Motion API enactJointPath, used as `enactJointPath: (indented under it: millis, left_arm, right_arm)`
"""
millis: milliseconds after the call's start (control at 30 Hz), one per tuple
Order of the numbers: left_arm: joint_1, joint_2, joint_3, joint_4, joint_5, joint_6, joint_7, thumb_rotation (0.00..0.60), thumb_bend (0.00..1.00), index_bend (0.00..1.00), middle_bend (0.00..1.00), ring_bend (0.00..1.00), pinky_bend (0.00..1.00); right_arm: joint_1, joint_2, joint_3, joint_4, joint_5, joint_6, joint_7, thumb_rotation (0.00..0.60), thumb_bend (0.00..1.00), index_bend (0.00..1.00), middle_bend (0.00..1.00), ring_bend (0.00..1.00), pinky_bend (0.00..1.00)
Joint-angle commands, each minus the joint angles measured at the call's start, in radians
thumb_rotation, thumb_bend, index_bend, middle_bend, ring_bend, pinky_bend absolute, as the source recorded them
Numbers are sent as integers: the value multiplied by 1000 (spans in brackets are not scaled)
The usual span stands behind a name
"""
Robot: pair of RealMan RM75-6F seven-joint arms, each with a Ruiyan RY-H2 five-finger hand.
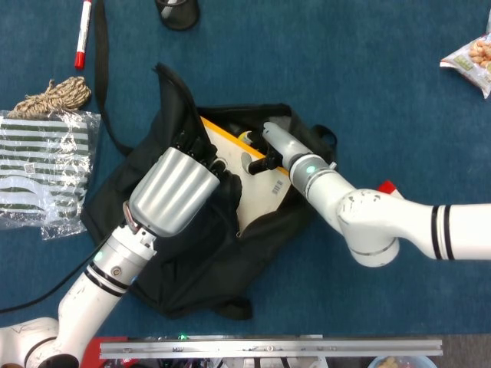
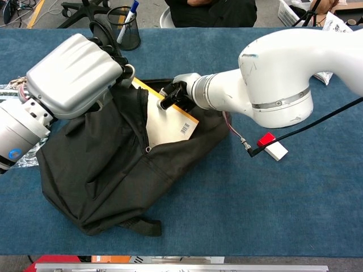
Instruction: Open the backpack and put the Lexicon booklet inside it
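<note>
Right hand: right hand (image 1: 270, 146) has its fingers closed on the upper edge of the Lexicon booklet (image 1: 257, 184), pinching it near the yellow spine.
Left hand: left hand (image 2: 110, 59) grips the flap of the backpack (image 2: 108, 170) and holds the mouth lifted apart; its fingers are mostly hidden in the black fabric.
Booklet: tilted, lower part inside the opening, barcode end and spine showing above the zip line.
Done: backpack is open; booklet is partly in.
Left: as I judge it, pushing the booklet fully in and letting go.
Nearby: red block (image 2: 266, 140) lies on the blue table (image 2: 272, 204), apart from the bag.
</note>
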Motion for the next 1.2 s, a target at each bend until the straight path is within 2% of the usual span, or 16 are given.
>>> enactJointPath:
  millis: [33,233,400,533,767,867,967,1000,1033,1067,1133,1200]
  left_arm:
    - [1,1,2,2,4,-4,1,600,469,515,492,418,451]
    - [3,-3,-3,1,5,-9,0,600,469,512,490,416,451]
    - [7,-2,-9,3,1,-10,-2,600,469,511,487,415,451]
    - [8,0,-12,4,-2,-13,-4,600,469,510,487,415,451]
    - [4,-2,-21,3,-11,-24,-8,600,469,504,486,415,451]
    - [-1,-3,-22,0,-19,-35,-6,600,469,474,481,413,451]
    - [-7,-3,-23,-12,-31,-53,-16,600,469,366,427,386,450]
    - [-10,-4,-24,-15,-33,-57,-23,600,465,296,386,370,450]
    - [-12,-7,-26,-18,-34,-61,-33,600,434,210,326,353,450]
    - [-15,-12,-30,-19,-32,-63,-50,600,407,167,296,343,449]
    - [-18,-26,-38,-17,-19,-60,-96,600,289,60,221,310,449]
    - [-20,-33,-42,-17,-13,-60,-134,600,222,14,191,289,449]
  right_arm:
    - [-15,23,-1,-6,-6,-43,11,600,484,456,370,275,444]
    - [-38,68,-14,-32,-44,-114,47,600,456,229,217,139,339]
    - [-51,100,-35,-39,-84,-173,89,600,451,107,141,59,250]
    - [-65,142,-52,-51,-125,-218,130,600,452,58,117,33,208]
    - [-89,226,-80,-96,-186,-248,193,600,454,54,116,31,205]
    - [-124,300,-85,-143,-254,-247,227,600,454,54,116,31,205]
    - [-157,352,-87,-176,-324,-229,262,600,454,54,116,31,205]
    - [-167,366,-86,-183,-345,-222,273,600,454,54,116,31,205]
    - [-176,378,-86,-188,-365,-215,283,600,454,53,116,31,205]
    - [-188,395,-87,-194,-385,-211,298,600,454,54,116,31,205]
    - [-208,421,-87,-202,-421,-201,326,600,454,54,116,31,205]
    - [-224,442,-87,-205,-444,-200,352,600,453,54,117,31,205]
